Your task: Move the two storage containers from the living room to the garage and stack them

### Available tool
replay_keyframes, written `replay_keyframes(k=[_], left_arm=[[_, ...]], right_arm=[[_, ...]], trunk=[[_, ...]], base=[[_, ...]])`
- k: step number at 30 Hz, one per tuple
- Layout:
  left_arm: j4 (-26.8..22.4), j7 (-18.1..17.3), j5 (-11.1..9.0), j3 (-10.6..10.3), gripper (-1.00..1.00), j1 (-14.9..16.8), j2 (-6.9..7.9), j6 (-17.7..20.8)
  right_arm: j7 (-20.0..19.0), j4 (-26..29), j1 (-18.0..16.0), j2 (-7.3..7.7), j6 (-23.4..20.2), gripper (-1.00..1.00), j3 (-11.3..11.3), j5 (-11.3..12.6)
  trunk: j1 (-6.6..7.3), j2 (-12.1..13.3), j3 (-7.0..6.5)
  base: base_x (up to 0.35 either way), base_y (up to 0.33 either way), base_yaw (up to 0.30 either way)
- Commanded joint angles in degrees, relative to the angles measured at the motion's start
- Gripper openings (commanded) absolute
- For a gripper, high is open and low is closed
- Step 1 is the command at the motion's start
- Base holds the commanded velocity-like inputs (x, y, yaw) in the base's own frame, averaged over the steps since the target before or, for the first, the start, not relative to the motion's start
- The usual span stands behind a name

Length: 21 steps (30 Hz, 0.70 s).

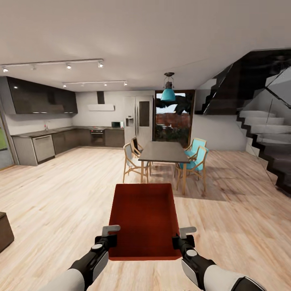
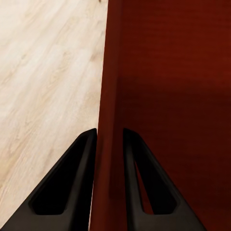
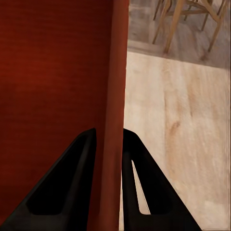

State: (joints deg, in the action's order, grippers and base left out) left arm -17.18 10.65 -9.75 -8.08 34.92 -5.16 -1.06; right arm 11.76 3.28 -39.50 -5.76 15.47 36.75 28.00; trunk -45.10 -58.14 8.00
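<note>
Nearest, both arms reach forward and slightly inward, the left gripper (image 1: 110, 238) pinching the left wall and the right gripper (image 1: 182, 239) pinching the right wall of an orange-red box (image 1: 144, 218), held level above light wood flooring (image 1: 60, 194). Beyond stand a dining table (image 1: 163, 151) and kitchen cabinets (image 1: 44, 145).

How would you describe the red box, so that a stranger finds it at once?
Start from the dark dining table with teal chairs on the wood-plank floor. Nearer the camera, a storage container is held between the left claw and right claw. It is the one orange-red, lidless, empty box.
</note>
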Motion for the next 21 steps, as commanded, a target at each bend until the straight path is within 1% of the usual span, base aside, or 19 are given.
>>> replay_keyframes(k=[1, 21], left_arm=[[-0.22, 0.78, 0.35, 0.00, -1.00, 0.03, -0.02, -0.49], [-0.31, 0.78, 0.35, 0.00, -1.00, 0.05, -0.02, -0.52]], right_arm=[[0.21, -0.13, -0.06, -0.21, 0.06, -1.00, -2.03, 0.91], [0.21, -0.15, -0.06, -0.21, 0.09, -1.00, -2.03, 0.91]], trunk=[[-0.01, -0.06, 0.08], [-0.01, -0.06, 0.08]], base=[[0.000, 0.000, -0.287], [0.000, 0.000, -0.287]])
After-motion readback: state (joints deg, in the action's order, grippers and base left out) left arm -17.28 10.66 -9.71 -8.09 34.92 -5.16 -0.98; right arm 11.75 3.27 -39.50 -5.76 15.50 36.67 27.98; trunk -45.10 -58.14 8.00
